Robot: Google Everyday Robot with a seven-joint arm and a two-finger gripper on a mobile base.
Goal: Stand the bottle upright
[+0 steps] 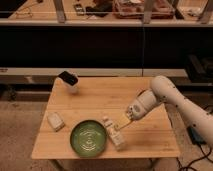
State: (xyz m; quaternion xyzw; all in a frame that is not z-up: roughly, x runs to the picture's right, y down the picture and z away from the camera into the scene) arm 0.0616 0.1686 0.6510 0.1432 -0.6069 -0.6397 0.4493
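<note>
Matt wooden table (pixel 100 97) under smooth-cased end effector (pixel 122 124); plastic bottle (pixel 115 136)

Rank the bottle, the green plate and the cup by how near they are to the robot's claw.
1. The bottle, lying just beside the gripper, toward the table's front.
2. The green plate, farther left, at the front edge.
3. The cup, at the far back-left corner.
</note>
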